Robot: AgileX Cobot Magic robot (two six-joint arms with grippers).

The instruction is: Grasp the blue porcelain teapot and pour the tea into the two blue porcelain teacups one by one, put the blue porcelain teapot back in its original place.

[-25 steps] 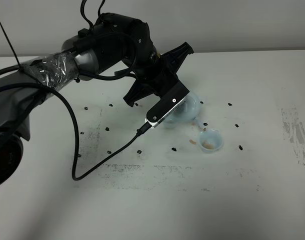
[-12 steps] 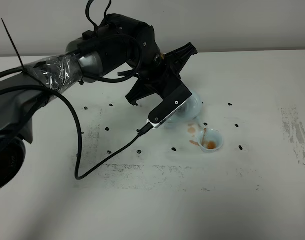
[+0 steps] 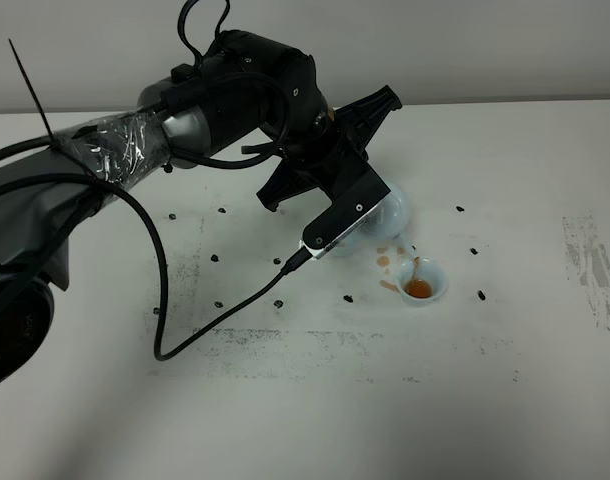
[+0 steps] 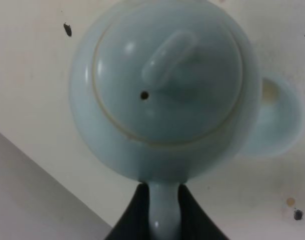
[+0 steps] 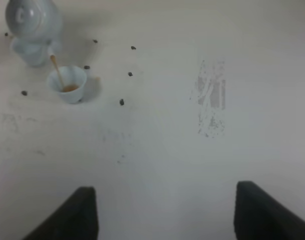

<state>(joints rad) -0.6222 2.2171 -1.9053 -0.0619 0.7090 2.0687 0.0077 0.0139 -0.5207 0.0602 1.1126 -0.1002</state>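
Two black fingers of the left gripper (image 4: 162,202) pinch tight on the loop handle of the blue porcelain teapot (image 4: 162,85). It is seen from above with its lid on, and a teacup (image 4: 280,120) sits just past its body.

From the high camera, the teapot tips spout-down toward the near right, handle to the far left. A thin amber stream (image 3: 414,268) falls into the teacup. Brown drips (image 3: 383,260) spot the white, speck-marked table (image 3: 505,400) just left of it, with a pale wall (image 3: 485,45) behind.

In the right wrist view, the right gripper (image 5: 167,205) is spread wide and holds nothing, above the table well right of the teacup.
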